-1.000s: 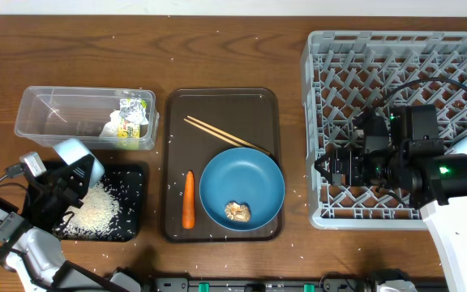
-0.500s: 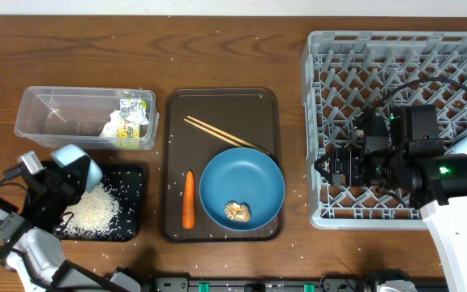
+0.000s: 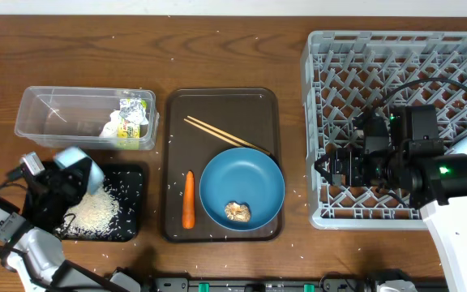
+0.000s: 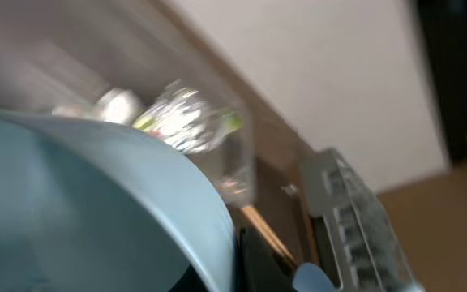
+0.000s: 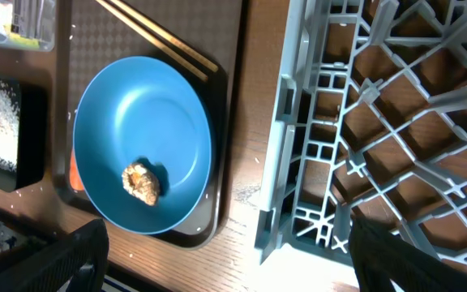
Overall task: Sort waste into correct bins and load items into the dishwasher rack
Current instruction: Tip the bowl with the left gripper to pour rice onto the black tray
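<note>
- At the near left, a light-blue cup (image 3: 78,165) is pinched by the left claw (image 3: 62,180) and tipped over the black tray (image 3: 136,203), where rice (image 3: 94,212) is piled.
- On the brown tray (image 3: 217,105), a carrot (image 3: 188,199) is laid just left of the blue plate (image 3: 242,182), on which a brown lump (image 3: 237,212) is seen.
- The right claw (image 3: 335,169) is spread wide over the rack (image 3: 379,57).
- Farther off, chopsticks (image 3: 221,134) are laid on the brown tray, and a wrapper (image 3: 132,118) is kept in the clear tub (image 3: 55,109).

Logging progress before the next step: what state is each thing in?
light-blue cup: held by left pincer, tilted over black tray
black tray: holds rice
clear tub: holds wrapper and white paper
blue plate: on brown tray, food lump on it
carrot: lying on brown tray beside plate
chopsticks: lying on brown tray
right pincer: open, above rack
</note>
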